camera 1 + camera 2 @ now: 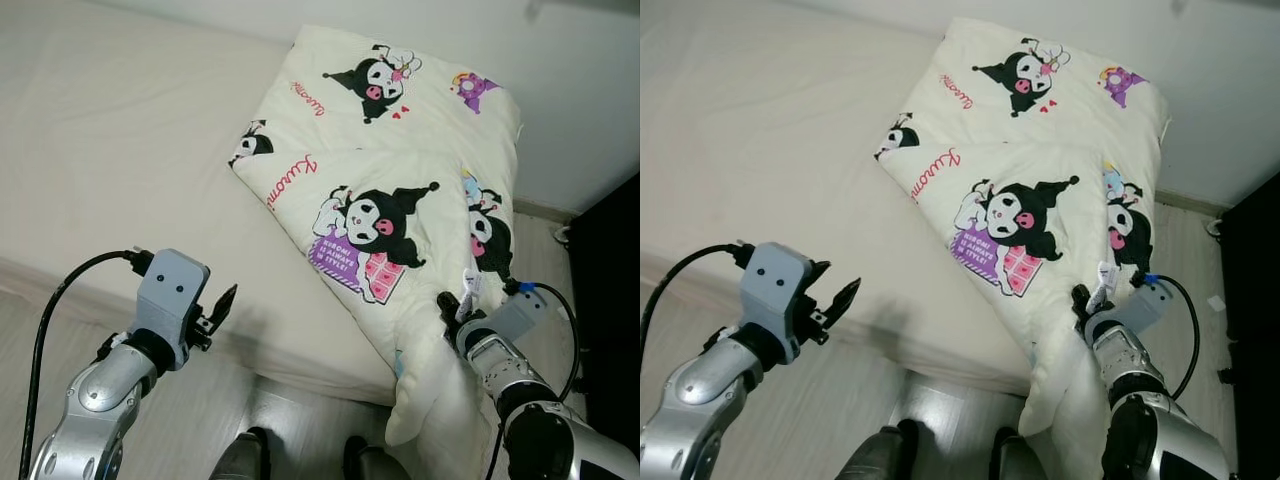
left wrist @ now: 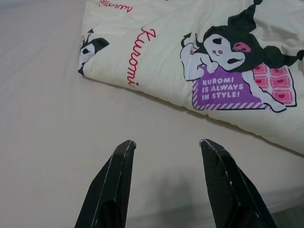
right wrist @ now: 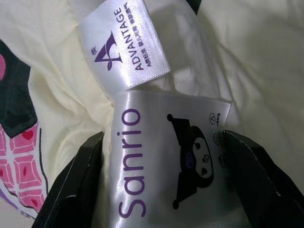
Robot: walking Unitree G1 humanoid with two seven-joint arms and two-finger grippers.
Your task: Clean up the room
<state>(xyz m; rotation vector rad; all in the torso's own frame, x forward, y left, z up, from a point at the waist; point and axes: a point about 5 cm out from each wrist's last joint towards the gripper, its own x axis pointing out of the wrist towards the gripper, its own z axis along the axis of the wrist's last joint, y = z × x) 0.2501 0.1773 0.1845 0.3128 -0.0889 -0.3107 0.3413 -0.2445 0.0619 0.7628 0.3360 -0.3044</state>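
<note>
From where I stand, the left gripper (image 1: 222, 305) hangs over the near edge of the bed (image 1: 120, 150), its two black fingers (image 2: 114, 183) spread wide with nothing between them, only bare sheet under it. To its right the cream cartoon-print comforter (image 1: 390, 180) lies folded on the bed, its long axis running from the far wall down toward the robot and slanting to the right, so its near corner spills off the mattress edge and droops toward the floor (image 1: 300, 420). That hanging corner is where the right gripper (image 1: 458, 308) sits, pressed into the fabric with a white label (image 3: 161, 156) lying between its fingers (image 3: 76, 185); they look set fairly wide either side of the label and cloth, and I cannot tell whether they really pinch it. The right arm is plainly the nearer one; the left is well apart from the comforter, which lies up and to the right of it. I'd judge the next move is lifting that drooping corner back onto the bed. No boxes or baskets here
</note>
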